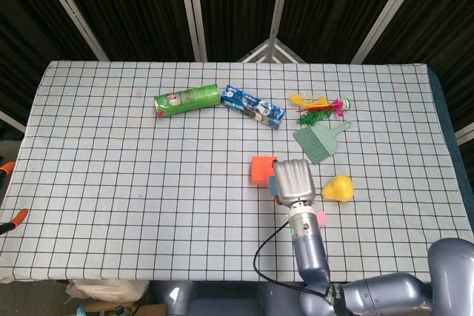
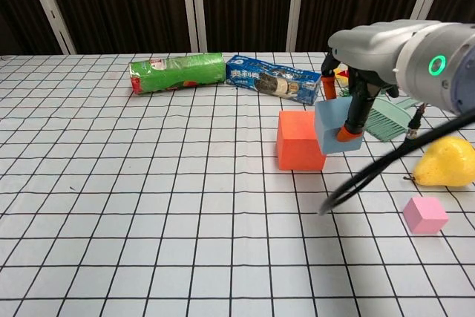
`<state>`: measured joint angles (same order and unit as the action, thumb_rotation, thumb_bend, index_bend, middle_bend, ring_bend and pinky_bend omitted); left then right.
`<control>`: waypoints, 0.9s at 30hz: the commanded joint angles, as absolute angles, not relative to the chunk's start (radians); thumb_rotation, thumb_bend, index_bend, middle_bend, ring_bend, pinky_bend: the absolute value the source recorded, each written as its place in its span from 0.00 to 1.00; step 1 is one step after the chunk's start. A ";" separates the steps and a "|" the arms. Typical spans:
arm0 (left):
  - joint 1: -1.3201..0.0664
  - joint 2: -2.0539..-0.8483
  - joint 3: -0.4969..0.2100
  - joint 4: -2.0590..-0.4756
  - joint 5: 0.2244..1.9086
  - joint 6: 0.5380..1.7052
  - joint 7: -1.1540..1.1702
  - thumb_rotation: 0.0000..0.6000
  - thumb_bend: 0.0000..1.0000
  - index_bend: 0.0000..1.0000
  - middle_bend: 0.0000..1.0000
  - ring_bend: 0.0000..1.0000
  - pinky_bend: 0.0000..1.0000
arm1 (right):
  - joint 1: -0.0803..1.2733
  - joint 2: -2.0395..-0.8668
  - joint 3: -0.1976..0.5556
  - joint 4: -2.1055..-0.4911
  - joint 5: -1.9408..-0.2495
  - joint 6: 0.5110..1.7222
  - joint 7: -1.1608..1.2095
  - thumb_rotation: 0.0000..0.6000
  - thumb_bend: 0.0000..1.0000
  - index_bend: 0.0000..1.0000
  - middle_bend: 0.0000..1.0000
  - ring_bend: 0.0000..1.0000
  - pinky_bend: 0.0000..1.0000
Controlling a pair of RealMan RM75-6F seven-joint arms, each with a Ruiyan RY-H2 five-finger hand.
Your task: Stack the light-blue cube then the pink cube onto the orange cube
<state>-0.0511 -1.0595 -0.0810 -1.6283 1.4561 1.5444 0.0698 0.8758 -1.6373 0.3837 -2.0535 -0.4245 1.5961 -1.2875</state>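
My right hand grips the light-blue cube and holds it in the air, just right of the orange cube and overlapping its right edge. In the head view the right hand covers most of the light-blue cube, beside the orange cube. The pink cube lies on the cloth at the front right, and shows as a sliver by my wrist from above. My left hand shows only its fingertips, at the far left edge of the head view.
A yellow pear lies right of the hand. A green dustpan brush, coloured feathers, a blue snack pack and a green tube sit further back. A black cable hangs from my right arm.
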 commanded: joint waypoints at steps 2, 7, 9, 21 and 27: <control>-0.053 -1.060 -0.087 -1.625 1.441 1.538 0.070 1.00 0.24 0.13 0.06 0.02 0.18 | 0.915 -1.611 0.430 -2.036 -0.374 1.600 -1.327 1.00 0.47 0.60 0.97 0.90 0.67; -0.053 -1.063 -0.088 -1.630 1.431 1.537 0.087 1.00 0.24 0.13 0.06 0.02 0.18 | 0.925 -1.575 0.450 -2.084 -0.366 1.603 -1.316 1.00 0.47 0.60 0.97 0.90 0.67; -0.050 -1.064 -0.086 -1.633 1.435 1.543 0.094 1.00 0.24 0.13 0.06 0.02 0.18 | 0.938 -1.569 0.454 -2.094 -0.361 1.608 -1.323 1.00 0.47 0.60 0.97 0.90 0.67; -0.033 -1.061 -0.082 -1.637 1.439 1.567 0.096 1.00 0.24 0.13 0.06 0.02 0.18 | 1.027 -1.589 0.504 -2.072 -0.275 1.594 -1.327 1.00 0.47 0.60 0.97 0.90 0.67; -0.025 -1.056 -0.080 -1.636 1.445 1.580 0.084 1.00 0.24 0.13 0.06 0.02 0.18 | 1.064 -1.621 0.516 -2.005 -0.218 1.567 -1.311 1.00 0.47 0.60 0.97 0.90 0.67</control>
